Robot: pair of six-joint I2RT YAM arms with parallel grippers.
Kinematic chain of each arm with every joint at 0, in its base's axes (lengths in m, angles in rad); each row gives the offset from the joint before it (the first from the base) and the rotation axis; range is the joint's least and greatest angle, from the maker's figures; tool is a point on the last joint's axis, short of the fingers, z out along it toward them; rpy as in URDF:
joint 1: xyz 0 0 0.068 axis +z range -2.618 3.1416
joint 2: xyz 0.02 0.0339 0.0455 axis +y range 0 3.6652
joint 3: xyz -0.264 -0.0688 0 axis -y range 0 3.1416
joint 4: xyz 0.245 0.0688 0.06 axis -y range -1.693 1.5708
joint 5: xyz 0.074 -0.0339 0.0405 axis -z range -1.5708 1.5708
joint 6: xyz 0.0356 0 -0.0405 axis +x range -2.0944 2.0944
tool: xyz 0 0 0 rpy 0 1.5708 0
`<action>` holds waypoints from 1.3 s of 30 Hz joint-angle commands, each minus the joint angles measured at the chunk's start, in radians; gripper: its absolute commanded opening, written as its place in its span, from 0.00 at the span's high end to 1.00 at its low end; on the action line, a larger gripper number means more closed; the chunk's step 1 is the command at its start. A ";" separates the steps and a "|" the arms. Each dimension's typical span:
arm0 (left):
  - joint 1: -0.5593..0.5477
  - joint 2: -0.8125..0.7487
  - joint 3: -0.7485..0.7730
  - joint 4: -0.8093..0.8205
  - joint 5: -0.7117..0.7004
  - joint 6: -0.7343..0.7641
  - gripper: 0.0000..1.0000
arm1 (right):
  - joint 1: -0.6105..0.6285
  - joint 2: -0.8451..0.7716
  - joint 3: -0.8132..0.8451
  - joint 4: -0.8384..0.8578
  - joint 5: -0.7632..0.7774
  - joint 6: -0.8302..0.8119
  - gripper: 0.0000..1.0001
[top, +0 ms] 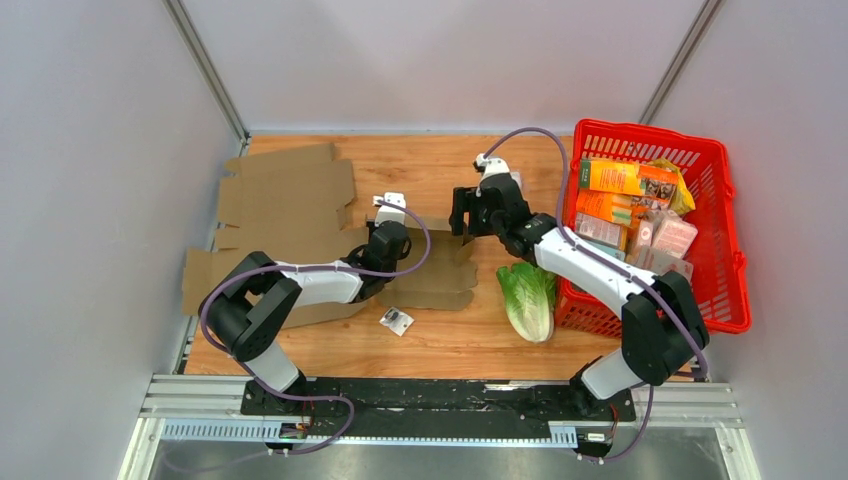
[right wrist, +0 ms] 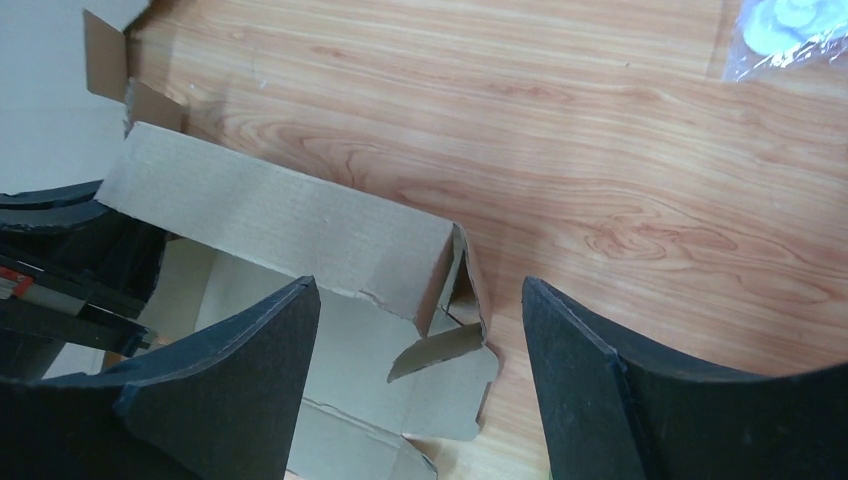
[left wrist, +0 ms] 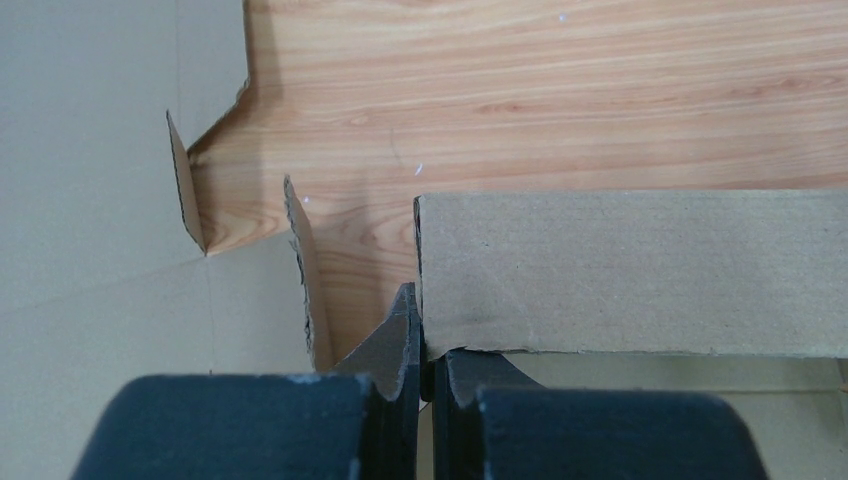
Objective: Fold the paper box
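Top external: the paper box (top: 300, 215) lies as a mostly flat blank on the left half of the surface (top: 440, 170), reaching from the left edge toward the centre. One long wall stands raised near the centre.

Left wrist: the left tool (left wrist: 425, 375) is closed tight. It appears to pinch the lower corner of the raised wall (left wrist: 630, 270), though the contact is in shadow.

Right wrist: the right tool (right wrist: 420, 290) has its jaws wide with nothing between them. It hovers over the wall's other end, where a small end tab (right wrist: 440, 355) hangs half-folded.

Step in hand, judged: turn the end tab in and square that corner.

Doing it well:
- The left tool acts as anchor, keeping the wall upright.
- The right tool descends astride the tab, not the wall.
- Press along the crease, not across it.
- Avoid dragging the blank toward the right edge.
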 commanded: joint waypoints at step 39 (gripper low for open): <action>-0.002 0.041 -0.049 0.034 -0.028 -0.103 1.00 | 0.007 -0.158 -0.182 0.034 0.085 -0.388 0.18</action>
